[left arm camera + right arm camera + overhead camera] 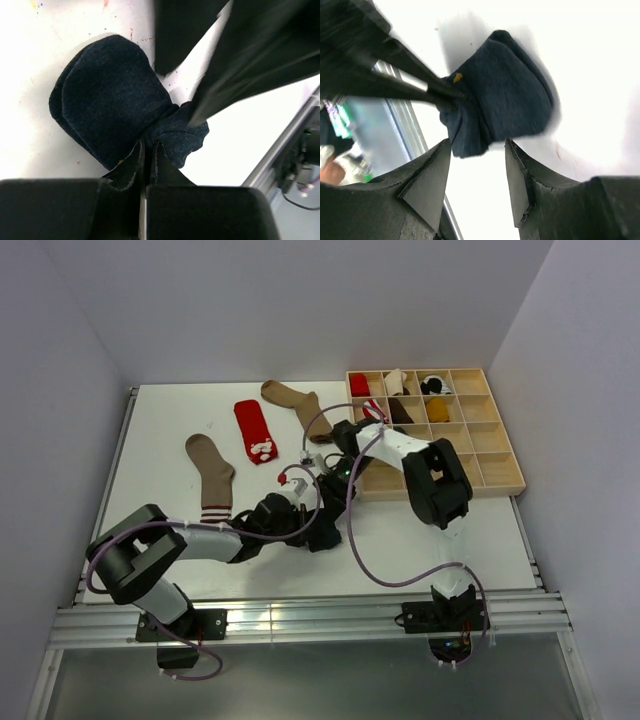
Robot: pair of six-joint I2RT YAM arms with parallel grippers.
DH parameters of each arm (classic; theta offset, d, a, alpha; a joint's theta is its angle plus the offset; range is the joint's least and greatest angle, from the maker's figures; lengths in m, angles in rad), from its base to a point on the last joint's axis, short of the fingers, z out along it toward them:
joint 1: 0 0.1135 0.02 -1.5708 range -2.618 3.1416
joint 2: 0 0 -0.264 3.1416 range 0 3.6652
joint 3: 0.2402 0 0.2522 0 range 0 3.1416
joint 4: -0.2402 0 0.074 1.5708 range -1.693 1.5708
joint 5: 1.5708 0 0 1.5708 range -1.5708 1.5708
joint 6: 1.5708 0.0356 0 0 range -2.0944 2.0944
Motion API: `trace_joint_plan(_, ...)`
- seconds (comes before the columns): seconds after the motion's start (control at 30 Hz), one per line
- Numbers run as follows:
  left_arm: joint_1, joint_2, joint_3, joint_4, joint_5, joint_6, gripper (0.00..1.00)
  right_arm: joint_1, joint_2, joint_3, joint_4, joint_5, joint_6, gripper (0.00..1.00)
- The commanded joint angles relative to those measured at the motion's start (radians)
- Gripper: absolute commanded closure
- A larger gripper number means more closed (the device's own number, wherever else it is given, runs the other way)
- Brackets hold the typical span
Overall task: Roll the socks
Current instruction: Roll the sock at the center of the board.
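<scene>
My left gripper (148,152) has its jaws clenched on the navy sock (110,100), low centre in the top view. The right gripper (478,146) has its jaws released; I should draw it away slowly, so the roll stays tight.

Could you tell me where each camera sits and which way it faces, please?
Top external: above and behind, looking down on the table; left arm and right arm show.
Left wrist: looks along the left gripper, shut on the navy sock.
Right wrist: looks past its open right gripper at that sock.
Shared: both wrist views show the sock.
</scene>
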Motion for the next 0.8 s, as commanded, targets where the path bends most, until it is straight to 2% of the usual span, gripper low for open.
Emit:
trace_joint_plan(0.0, 0.044, 0.069, -0.042, -0.179, 0.087, -0.03, 1.0, -0.044, -0.136, -0.05, 0.126, -0.01, 0.036, 0.45)
trace_joint_plan(0.13, 0.095, 0.092, -0.006, -0.233, 0.171, -0.053, 1.0, -0.087, -0.236, -0.137, 0.236, -0.003, 0.042, 0.45)
trace_joint_plan(0.4, 0.188, 0.181, 0.068, -0.34, 0.426, -0.122, 1.0, -0.076, -0.612, -0.499, 0.552, 0.152, -0.052, 0.43)
trace_joint_plan(0.53, 0.219, 0.247, 0.102, -0.395, 0.521, -0.152, 1.0, 0.0, -0.806, -0.674, 0.709, 0.206, -0.119, 0.37)
trace_joint_plan(0.63, 0.227, 0.291, 0.123, -0.428, 0.562, -0.166, 1.0, 0.072, -0.88, -0.785, 0.799, 0.292, -0.14, 0.36)
trace_joint_plan(0.77, 0.237, 0.327, 0.139, -0.432, 0.599, -0.189, 1.0, 0.255, -0.946, -0.942, 0.933, 0.439, -0.154, 0.36)
